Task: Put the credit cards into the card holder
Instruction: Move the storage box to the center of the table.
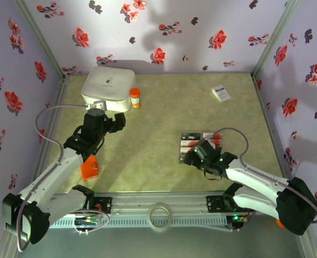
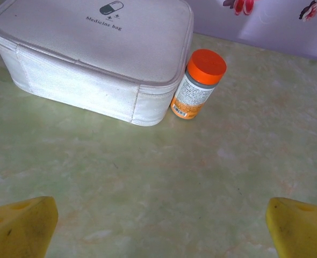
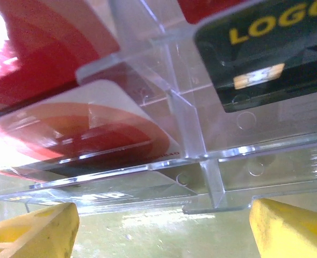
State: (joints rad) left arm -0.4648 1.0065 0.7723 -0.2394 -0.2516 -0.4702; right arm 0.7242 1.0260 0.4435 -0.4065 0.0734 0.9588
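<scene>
The credit cards (image 1: 197, 141) lie in rows in a clear plastic rack right of the table's centre. In the right wrist view they are red-and-white cards (image 3: 88, 126) and a dark card with yellow lettering (image 3: 266, 64), behind clear dividers. My right gripper (image 1: 191, 156) is at the rack's near edge, and its yellow fingers (image 3: 290, 228) stand open (image 3: 164, 231) just short of it, holding nothing. An orange object lies on the table at the near left, under the left arm. My left gripper (image 1: 117, 122) hangs open (image 2: 161, 231) over bare table, facing the white bag.
A white medicine bag (image 2: 94, 59) sits at the back left with an orange-capped bottle (image 2: 197, 84) beside it. A white card with dark print (image 1: 221, 93) lies at the back right. A tape ring (image 1: 160, 216) rests on the front rail. Flowered walls enclose the table.
</scene>
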